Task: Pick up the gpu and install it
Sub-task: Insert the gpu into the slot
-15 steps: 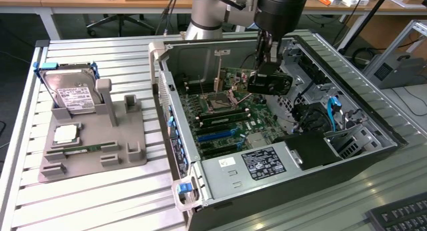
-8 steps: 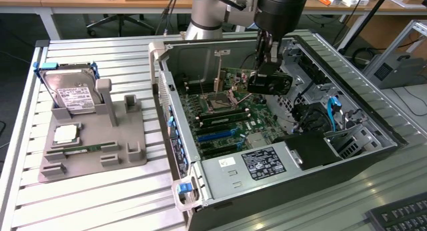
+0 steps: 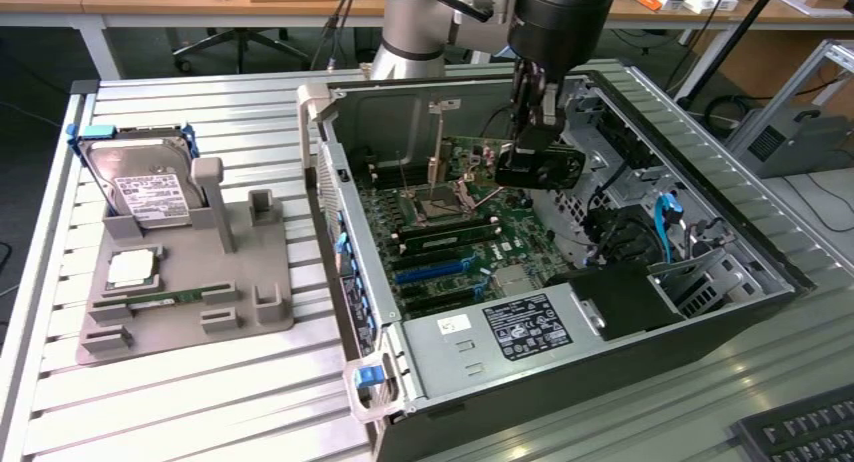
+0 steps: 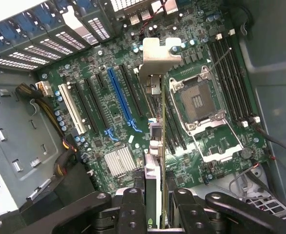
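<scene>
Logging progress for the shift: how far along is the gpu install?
Done: the gpu is picked up, inside the case. In hand: the hand grips it edge-on above the motherboard. Left: it is not yet seated; the blue slot stands bare.

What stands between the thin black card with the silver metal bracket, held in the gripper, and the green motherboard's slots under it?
Nothing visible. The gripper holds the thin black card with the silver bracket edge-down above the green motherboard; the long blue slot and the black slots beside it lie uncovered.
</scene>
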